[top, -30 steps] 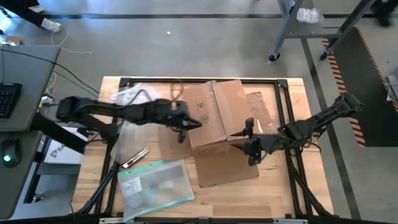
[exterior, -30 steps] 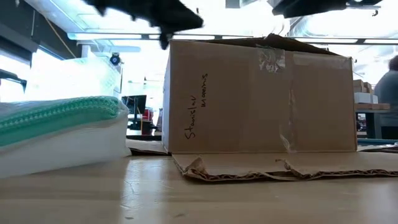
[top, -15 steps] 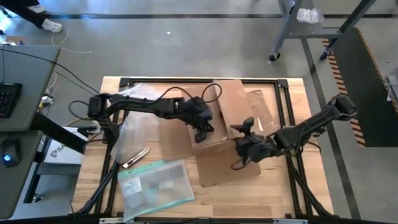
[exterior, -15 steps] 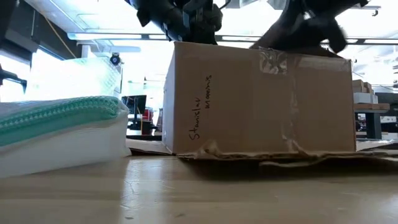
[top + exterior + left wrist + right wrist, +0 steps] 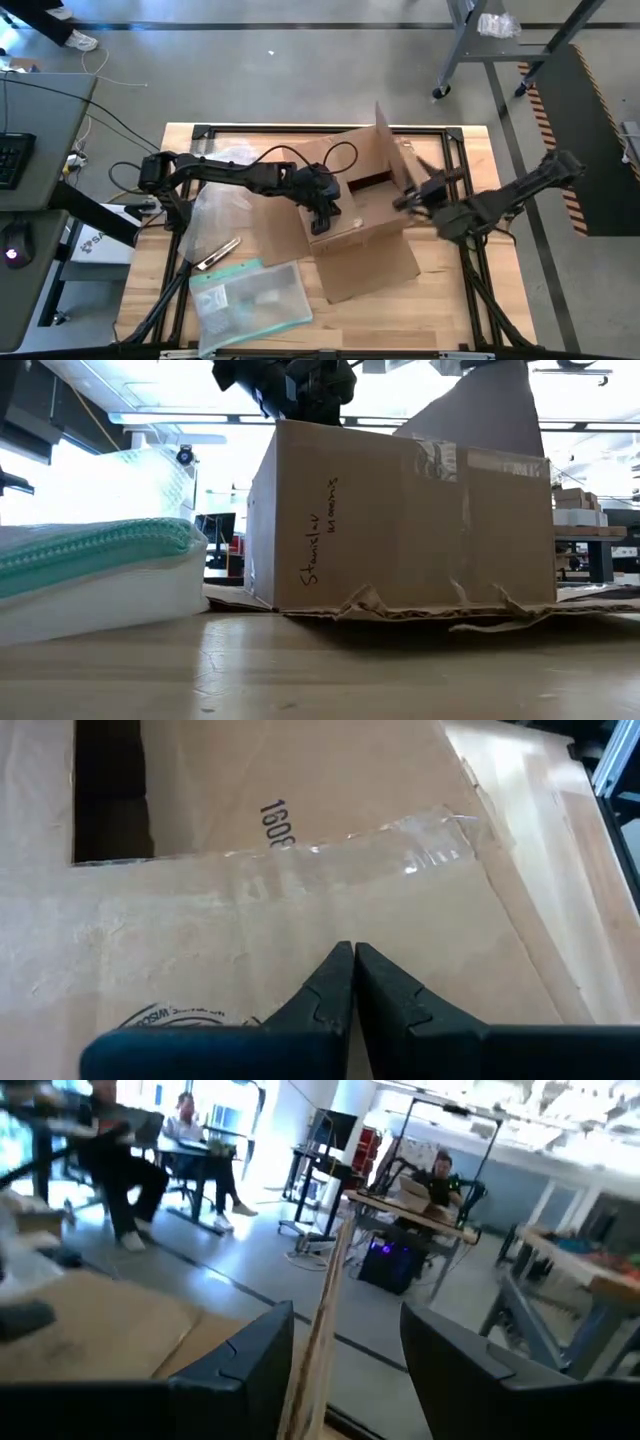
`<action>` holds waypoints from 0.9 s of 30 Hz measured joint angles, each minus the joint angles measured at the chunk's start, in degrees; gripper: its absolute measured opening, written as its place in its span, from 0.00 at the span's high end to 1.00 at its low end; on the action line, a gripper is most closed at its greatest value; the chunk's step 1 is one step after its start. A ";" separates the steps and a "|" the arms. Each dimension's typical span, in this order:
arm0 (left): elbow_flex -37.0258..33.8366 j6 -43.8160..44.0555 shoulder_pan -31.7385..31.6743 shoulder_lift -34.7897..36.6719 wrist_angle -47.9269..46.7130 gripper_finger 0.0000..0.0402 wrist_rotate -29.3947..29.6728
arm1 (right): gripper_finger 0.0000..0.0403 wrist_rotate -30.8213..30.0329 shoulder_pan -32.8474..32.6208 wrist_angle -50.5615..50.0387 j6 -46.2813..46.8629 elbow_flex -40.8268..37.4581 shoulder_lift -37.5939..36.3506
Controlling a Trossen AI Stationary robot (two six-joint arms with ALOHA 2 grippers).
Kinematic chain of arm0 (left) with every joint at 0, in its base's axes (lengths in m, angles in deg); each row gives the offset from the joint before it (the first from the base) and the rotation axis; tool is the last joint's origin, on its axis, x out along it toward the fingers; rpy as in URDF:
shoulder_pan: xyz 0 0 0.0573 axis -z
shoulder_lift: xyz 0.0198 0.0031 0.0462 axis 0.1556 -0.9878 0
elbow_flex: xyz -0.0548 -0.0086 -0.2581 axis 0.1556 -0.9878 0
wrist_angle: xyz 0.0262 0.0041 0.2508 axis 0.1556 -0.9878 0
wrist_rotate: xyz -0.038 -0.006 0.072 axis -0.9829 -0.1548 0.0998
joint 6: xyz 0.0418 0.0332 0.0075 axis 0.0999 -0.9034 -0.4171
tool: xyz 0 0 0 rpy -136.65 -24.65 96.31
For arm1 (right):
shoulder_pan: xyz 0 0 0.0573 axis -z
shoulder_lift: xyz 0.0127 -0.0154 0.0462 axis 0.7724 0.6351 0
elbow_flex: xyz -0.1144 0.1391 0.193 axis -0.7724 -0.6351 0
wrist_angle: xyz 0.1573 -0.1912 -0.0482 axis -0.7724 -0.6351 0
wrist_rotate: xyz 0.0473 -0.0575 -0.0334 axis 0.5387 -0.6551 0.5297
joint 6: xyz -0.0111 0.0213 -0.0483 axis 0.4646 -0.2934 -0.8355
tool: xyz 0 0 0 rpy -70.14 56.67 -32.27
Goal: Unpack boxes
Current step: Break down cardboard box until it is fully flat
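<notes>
box (image 5: 350, 205): dark gap open | raised flap (image 5: 390, 150) blocks right side
</notes>
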 joint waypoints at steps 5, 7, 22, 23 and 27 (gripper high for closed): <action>-0.07 -0.47 0.59 -0.03 0.50 1.00 0.38 | 0.58 0.02 -0.41 1.50 -6.14 0.00 -10.61; -0.16 -0.49 0.83 0.38 0.47 1.00 0.60 | 0.58 -0.03 0.25 1.52 -9.25 0.00 -14.75; -0.51 -2.90 3.85 14.28 0.90 1.00 11.23 | 0.58 55.82 1.59 2.25 -11.60 0.09 -21.51; -0.52 -2.64 3.85 15.15 0.37 1.00 11.29 | 0.58 59.58 1.60 1.67 -9.56 0.09 -20.09; -0.51 -0.40 3.85 19.60 -4.07 1.00 12.14 | 0.58 63.98 2.97 1.09 -3.57 0.07 -11.11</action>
